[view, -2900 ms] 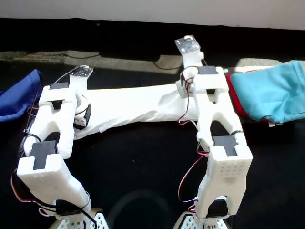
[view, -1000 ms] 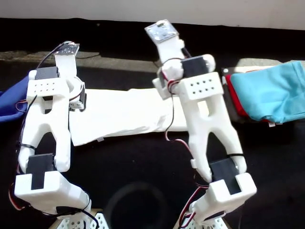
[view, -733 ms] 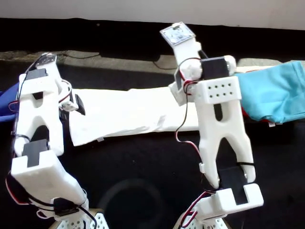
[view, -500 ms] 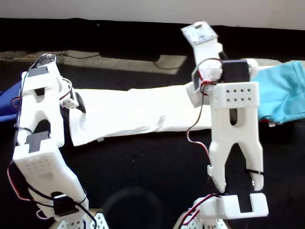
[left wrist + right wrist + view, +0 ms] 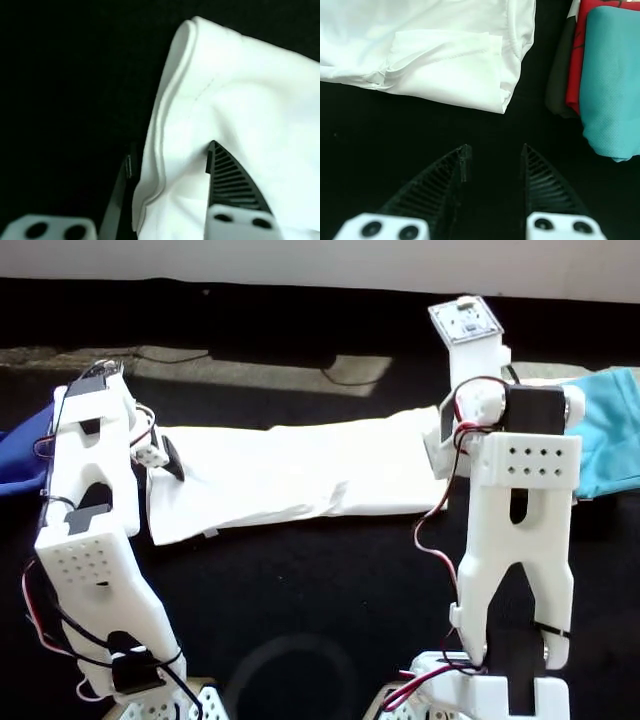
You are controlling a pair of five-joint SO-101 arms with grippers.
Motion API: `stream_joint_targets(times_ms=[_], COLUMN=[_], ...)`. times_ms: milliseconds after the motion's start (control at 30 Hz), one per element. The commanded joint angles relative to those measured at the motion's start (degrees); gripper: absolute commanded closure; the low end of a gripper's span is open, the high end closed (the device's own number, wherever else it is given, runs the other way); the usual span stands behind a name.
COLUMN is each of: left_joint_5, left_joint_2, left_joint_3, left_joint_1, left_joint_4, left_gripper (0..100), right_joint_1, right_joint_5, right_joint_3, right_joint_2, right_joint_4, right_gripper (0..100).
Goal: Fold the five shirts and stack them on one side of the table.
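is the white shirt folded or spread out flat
Partly folded. The white shirt lies as a long narrow strip across the table, and the right wrist view shows a doubled-over layer at its end.

Background: white wall (image 5: 300, 255) at the far edge; below it, a pale sunlit strip (image 5: 250, 372) crossed by a thin dark cable (image 5: 185, 358).

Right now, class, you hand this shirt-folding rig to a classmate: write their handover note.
Left end effector: open, straddling the white shirt's left edge.
Right end effector: open, over the table beside that shirt's other end.
Done: teal shirt, red shirt and dark shirt stacked at the right.
Left: finish folding the white shirt, then the blue shirt at the left; stack both.
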Motion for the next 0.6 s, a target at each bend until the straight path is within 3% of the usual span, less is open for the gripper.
stream_joint_targets(times_ms=[0,133,267,467,567], left_joint_5=[0.18,0.00,-0.53,-7.30,-9.32], left_joint_2=[0.75,0.84,0.40,0.48,0.57], left_joint_3=[-0.22,-0.22,-0.48,-8.48,-14.29], left_joint_1=[2.77,1.01,-5.14,-16.22,-18.51], left_joint_4=[1.23,1.58,1.58,6.95,11.78], left_gripper=[96,99,99,99,99], right_joint_1=[0.75,0.84,0.92,4.88,7.25], right_joint_5=[0.53,3.25,3.60,3.43,3.34], right_joint_3=[1.89,6.37,16.66,36.18,45.85], right_joint_2=[-6.64,-13.85,-19.38,-26.51,-29.05], right_joint_4=[0.04,-0.31,-2.86,-16.84,-24.13], right_gripper=[88.2,90.7,88.9,88.5,88.5])
